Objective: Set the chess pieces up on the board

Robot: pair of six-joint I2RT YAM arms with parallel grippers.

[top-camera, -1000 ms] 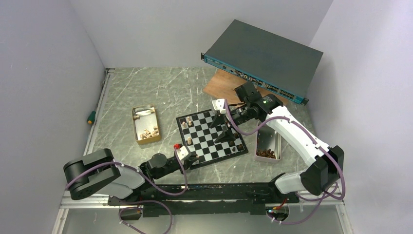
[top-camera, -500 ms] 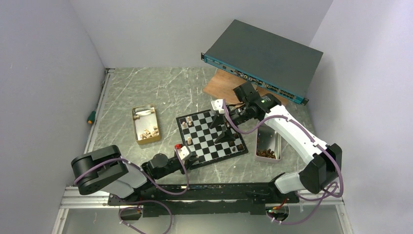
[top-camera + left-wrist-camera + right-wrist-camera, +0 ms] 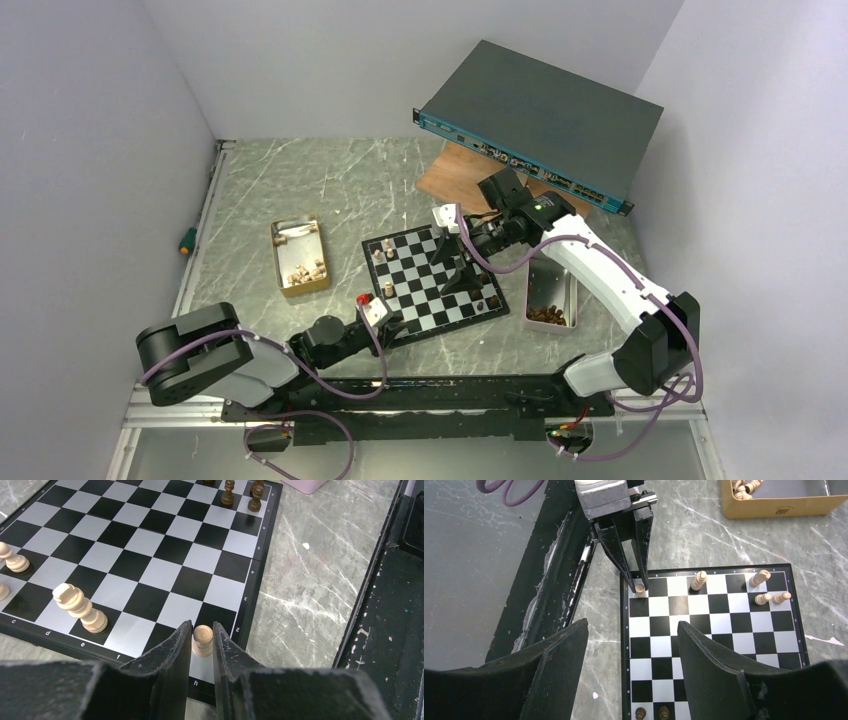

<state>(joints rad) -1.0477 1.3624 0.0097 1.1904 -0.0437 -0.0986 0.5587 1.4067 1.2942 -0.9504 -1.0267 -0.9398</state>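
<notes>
- Five light tan pieces (image 3: 698, 580) are on the board (image 3: 719, 630) in the right wrist view. One is a light pawn (image 3: 202, 641) on a corner square, one is a tall piece in the same edge row, and three stand in a group near the other corner of that side.
- Two dark pieces (image 3: 228, 492) stand side by side at the opposite edge of the board.
- There are two containers on the marble table (image 3: 300, 180), one on each side of the board. The tan tin (image 3: 302, 291) on the left holds more light pieces and the pale tray (image 3: 552, 285) on the right holds dark ones. The pieces inside are too small to count.
- One grey flat box (image 3: 540, 115) rests tilted over one brown wooden plank (image 3: 455, 175) at the far right.
- The left arm lies low and reaches from its base to the near corner of the board. The left gripper (image 3: 201, 628) reaches almost level to the corner square. Its two fingers are opening around the light pawn, one on each side, and the pawn's foot is on the square.
- The right arm rises high from its base and bends over the board. The right gripper (image 3: 632, 625) hangs above the middle of the board and faces toward the left gripper. Its fingers are spread wide and hold nothing.
</notes>
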